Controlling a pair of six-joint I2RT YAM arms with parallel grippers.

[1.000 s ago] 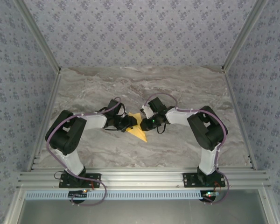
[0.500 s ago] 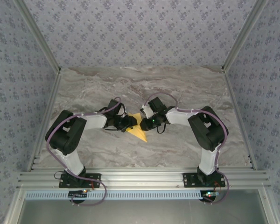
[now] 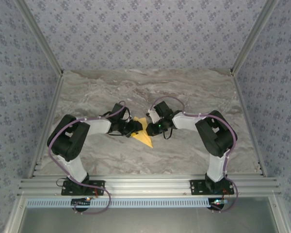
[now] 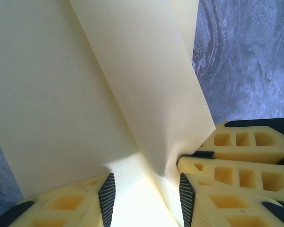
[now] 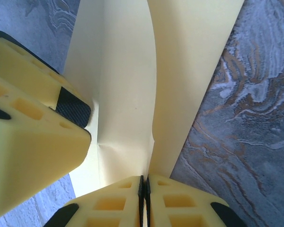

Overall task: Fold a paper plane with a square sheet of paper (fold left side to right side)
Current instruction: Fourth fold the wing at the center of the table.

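Grey-veined marble table (image 3: 194, 92) lies under a yellow-orange sheet of paper (image 3: 144, 137) at its middle, with blue patterned wallpaper (image 3: 145, 34) rising behind the sheet and on both sides of it. An aluminium frame rail (image 3: 145, 184) runs along the edge nearer than the sheet.

Two black-and-white arms bend in toward the paper, the left arm (image 3: 72, 138) from the sheet's left and the right arm (image 3: 213, 131) from its right. Their wrists nearly meet over its far part. From above, the sheet (image 4: 61, 94) (image 5: 128, 71) reads as a partly folded wedge, its sharp corner pointing toward the near rail.

On the sheet's left side, the left gripper (image 3: 135, 128) (image 4: 146, 191) stands with its jaws spread. Its black-padded fingers (image 4: 107, 196) sit either side of a raised fold of the paper, which stands up in the gap between them. From this wrist camera, a crease climbs away from the fingers across the pale sheet.

On the sheet's right side, the right gripper (image 3: 151, 129) (image 5: 143, 187) has its jaws pressed together, and a lifted flap of the paper runs down into the seam between its yellow fingers (image 5: 180, 198). Just beside that pinched flap, on the same sheet, the left gripper's fingers show from the right wrist camera, one black pad (image 5: 73, 109) against the paper.
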